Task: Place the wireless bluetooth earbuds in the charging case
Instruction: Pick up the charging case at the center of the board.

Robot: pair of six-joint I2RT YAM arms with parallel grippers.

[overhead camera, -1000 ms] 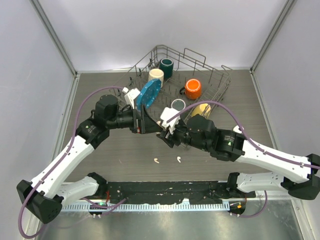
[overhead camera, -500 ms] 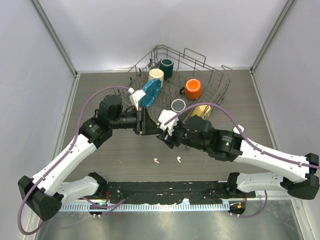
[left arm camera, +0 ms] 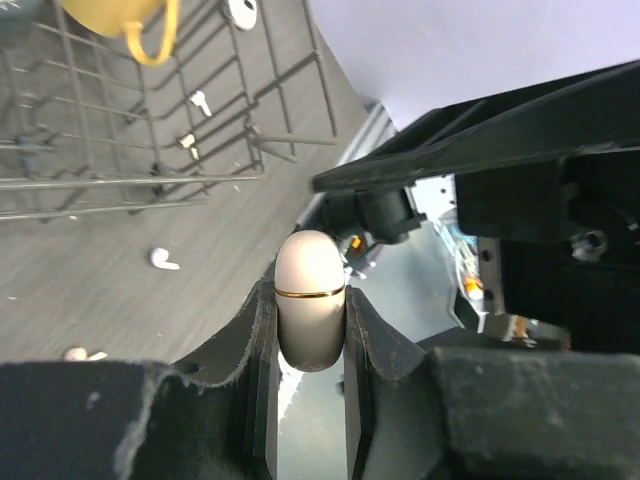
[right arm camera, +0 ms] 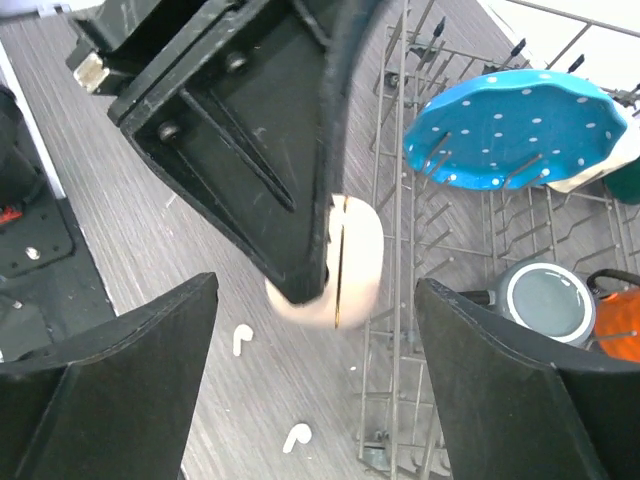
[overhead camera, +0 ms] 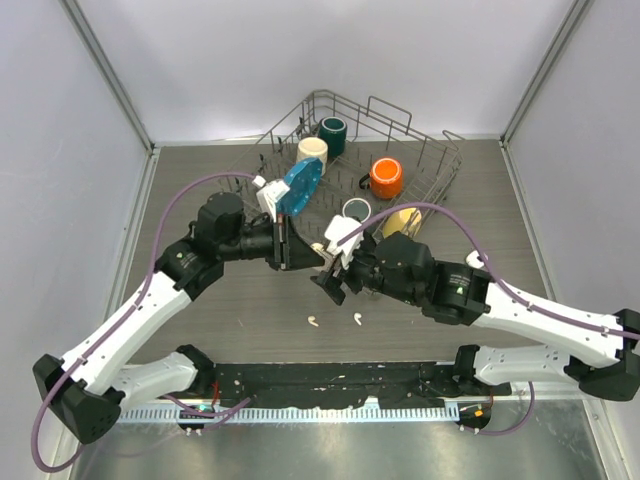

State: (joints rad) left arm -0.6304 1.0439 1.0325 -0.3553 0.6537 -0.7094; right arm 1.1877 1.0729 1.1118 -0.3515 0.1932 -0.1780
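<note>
The charging case (left arm camera: 310,300) is a cream-beige pill shape with a gold seam, its lid closed. My left gripper (left arm camera: 310,297) is shut on it, holding it above the table in front of the rack. In the right wrist view the case (right arm camera: 352,262) hangs beside the left finger, and my right gripper (right arm camera: 315,290) stands wide open around it without touching. From above, the case (overhead camera: 319,247) shows between the two arms, with the right gripper (overhead camera: 333,278) just below it. Two white earbuds (overhead camera: 313,321) (overhead camera: 356,319) lie on the table under them, also as earbuds (right arm camera: 241,338) (right arm camera: 296,437).
A wire dish rack (overhead camera: 440,175) stands at the back with a blue plate (overhead camera: 300,185), teal mug (overhead camera: 333,135), cream mug (overhead camera: 313,150), orange mug (overhead camera: 386,176), grey mug (overhead camera: 355,210) and yellow mug (overhead camera: 400,220). Small white pieces (left arm camera: 200,100) lie under the rack.
My left gripper has closed on the case. My right gripper has let go of it and opened wide.
</note>
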